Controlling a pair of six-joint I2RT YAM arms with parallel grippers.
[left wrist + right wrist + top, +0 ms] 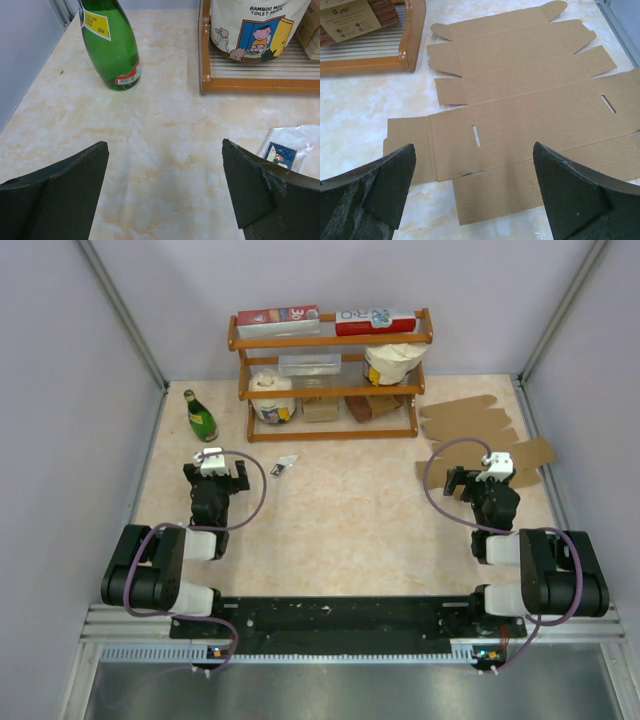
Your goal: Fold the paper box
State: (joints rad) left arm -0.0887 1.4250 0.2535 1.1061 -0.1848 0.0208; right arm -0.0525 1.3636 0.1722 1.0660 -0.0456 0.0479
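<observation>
**Operator:** Where is the work piece, and what state are the tools in?

**Technician:** The paper box (pixel 520 100) lies flat and unfolded at the far right of the tabletop (pixel 340 530), just right of the wooden rack (pixel 330 340). The right pincer (pixel 485 480) stands at the sheet's near edge with its jaws fully apart, holding nothing. The left pincer (pixel 215 475) is well apart from the sheet on the left side. Its jaws are also fully apart and empty.

**Operator:** What is the procedure for the first fold?

**Technician:** In my judgement:
1. Bring the left pincer across, because one arm must pin the sheet while the other lifts.
2. Press on a centre panel, not on a flap.
3. Catch a long side panel at its free edge and bend it along the scored crease.
4. Keep clear of the slots, since the tabs need them later.
5. Expect the sheet to slide on the smooth tabletop, so lift slowly.

**Operator:** What is the item count?

**Technician:**
- Cardboard: it reads as one sheet, but I cannot rule out overlapping pieces.
- Pincers: two.
- Green bottle (pixel 111 45): one, at far left.
- Rack: one.
- Small foil packet (pixel 290 147): one, near the middle.
</observation>
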